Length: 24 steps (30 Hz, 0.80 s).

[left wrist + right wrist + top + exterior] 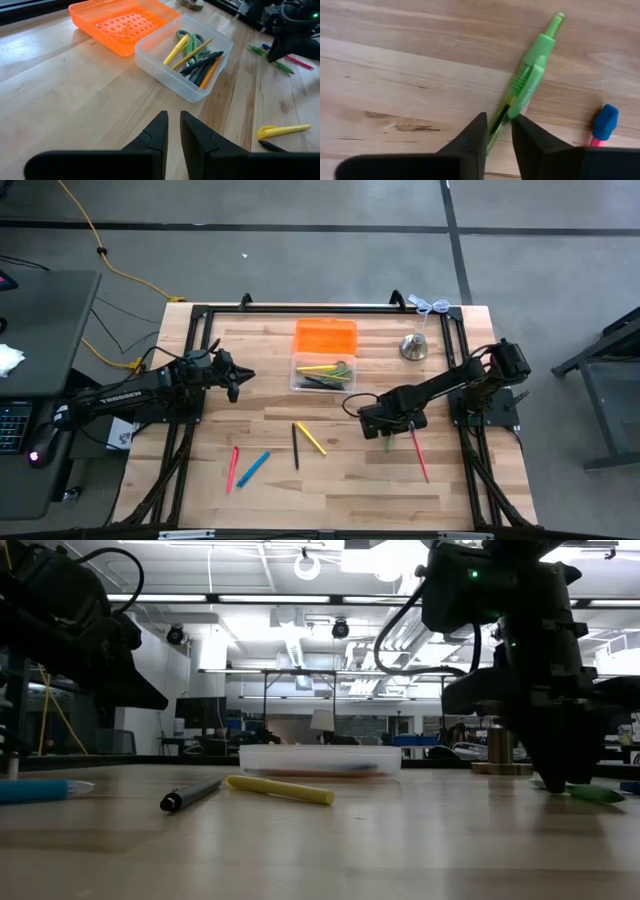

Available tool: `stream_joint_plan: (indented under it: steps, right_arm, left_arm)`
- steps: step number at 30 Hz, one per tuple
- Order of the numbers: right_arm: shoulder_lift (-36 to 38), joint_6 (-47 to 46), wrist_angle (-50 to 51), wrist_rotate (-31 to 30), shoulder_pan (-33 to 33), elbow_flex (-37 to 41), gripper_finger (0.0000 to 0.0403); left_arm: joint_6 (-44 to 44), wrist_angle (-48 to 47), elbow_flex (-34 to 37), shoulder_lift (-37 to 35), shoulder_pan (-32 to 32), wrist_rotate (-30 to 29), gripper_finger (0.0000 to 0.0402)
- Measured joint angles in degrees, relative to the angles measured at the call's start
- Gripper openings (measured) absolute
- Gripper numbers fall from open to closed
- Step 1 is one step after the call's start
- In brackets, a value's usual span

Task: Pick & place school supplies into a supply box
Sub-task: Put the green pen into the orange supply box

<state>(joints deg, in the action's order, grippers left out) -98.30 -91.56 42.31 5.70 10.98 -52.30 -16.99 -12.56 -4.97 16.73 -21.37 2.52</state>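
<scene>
Right fingers [497, 127] fill the near edge of my right wrist view: two dark wedge-shaped tips drawn narrow on the barrel of a green pen [530, 82], one on each side. That pen is glossy plastic with a ribbed grip and a slim cap end, and it lies flat on the wood. Just beside it I see a pink pencil with a blue eraser cap [605, 122].

From above, my right gripper [388, 430] sits low over the table [460, 490] at its right-centre, well short of the supply box [322, 373].

My left gripper [172, 130] hovers off to the left, fingers close together with a thin gap and nothing between them.

Supply box: clear, colourless, rectangular with rounded corners, sitting at table centre-back. It holds green-handled scissors [192, 42], a yellow marker [176, 50], and several dark and orange pens. Touching its far side is an orange tray [120, 22] with a perforated floor.

Loose on the pale butcher-block table, near the front: a yellow marker [280, 789], a black pen [190, 796], a blue marker [254, 468], a pink pen [233, 467]. A silver bell [413, 347] stands to the right of the box.
</scene>
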Motion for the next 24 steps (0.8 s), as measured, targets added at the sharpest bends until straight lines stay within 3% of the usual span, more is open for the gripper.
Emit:
stream_joint_plan:
  steps: [8, 18, 24]
  right_arm:
    - [-0.08, 0.02, 0.23, -0.53, 0.0, 0.05, 0.0008]
    - [-0.15, 0.63, -0.1, 0.85, -0.11, -0.02, 0.0004]
    - [2.04, 3.31, -1.4, 2.13, -0.14, 0.07, 0.0003]
  left_arm:
    - [0.0, 0.0, 0.0, 0.0, 0.0, 0.02, 0.0079]
    - [-2.34, 0.02, 0.0, 0.02, 0.02, 0.14, 0.0079]
    - [-3.02, 1.66, 0.18, 0.0, 0.02, 3.41, 0.0079]
